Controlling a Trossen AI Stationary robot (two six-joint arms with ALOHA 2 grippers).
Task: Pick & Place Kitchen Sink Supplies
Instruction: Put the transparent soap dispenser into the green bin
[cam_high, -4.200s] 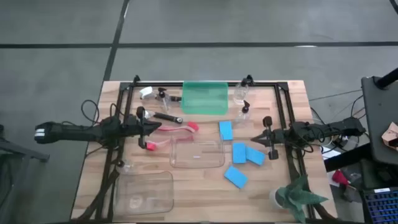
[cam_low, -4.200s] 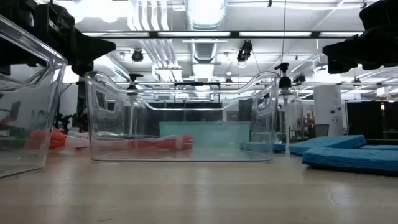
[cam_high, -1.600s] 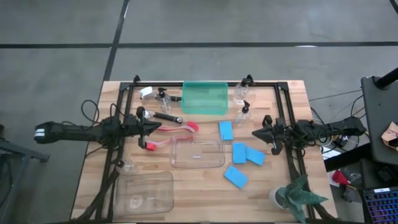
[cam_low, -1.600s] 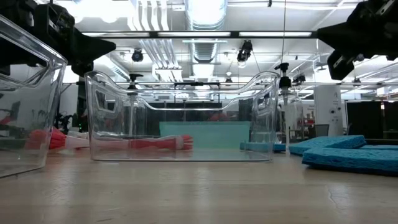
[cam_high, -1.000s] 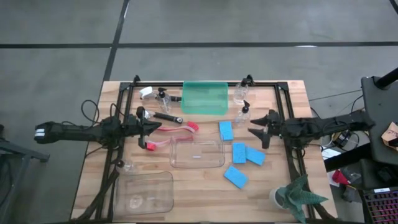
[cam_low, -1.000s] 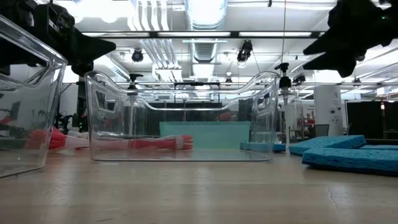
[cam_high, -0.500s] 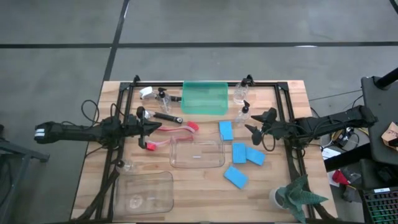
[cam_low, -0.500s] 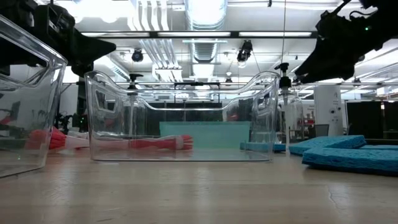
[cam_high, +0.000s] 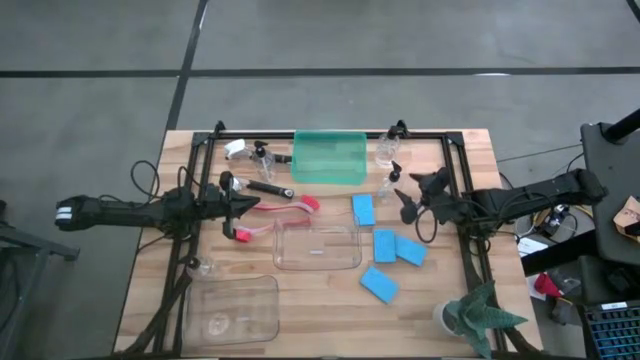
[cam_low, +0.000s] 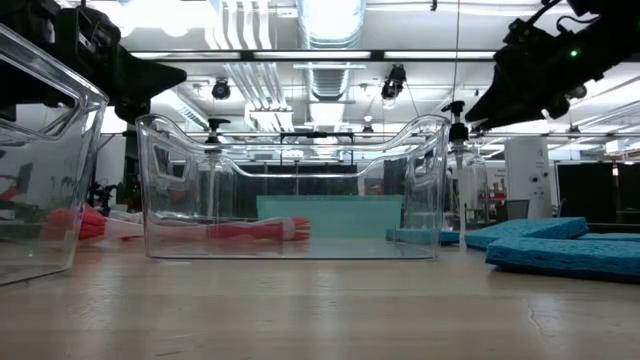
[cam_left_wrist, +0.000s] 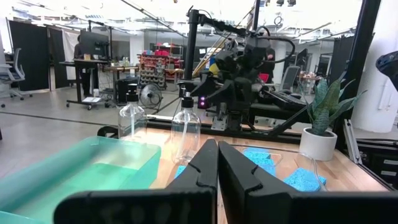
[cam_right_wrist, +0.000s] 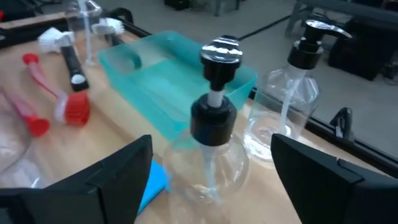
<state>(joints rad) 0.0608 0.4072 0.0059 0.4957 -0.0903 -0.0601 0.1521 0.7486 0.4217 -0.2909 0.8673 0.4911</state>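
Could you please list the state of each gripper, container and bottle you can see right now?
Left gripper: shut, empty, above the brushes.
Right gripper: open, just short of the near pump bottle.
Near pump bottle: upright, not yet gripped.
Far pump bottle: upright by the tray.
Green tray: upright, empty.
Small clear bin: upright, empty.
Large clear bin: upright, empty.
Red brush: lying flat.

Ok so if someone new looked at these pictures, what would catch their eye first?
Probably the right gripper, fingers open, closing in on a pump bottle by the green tray at the far edge of the table. Next, the blue sponges scattered on the right half, and the red brushes on the left half beside the shut left gripper.
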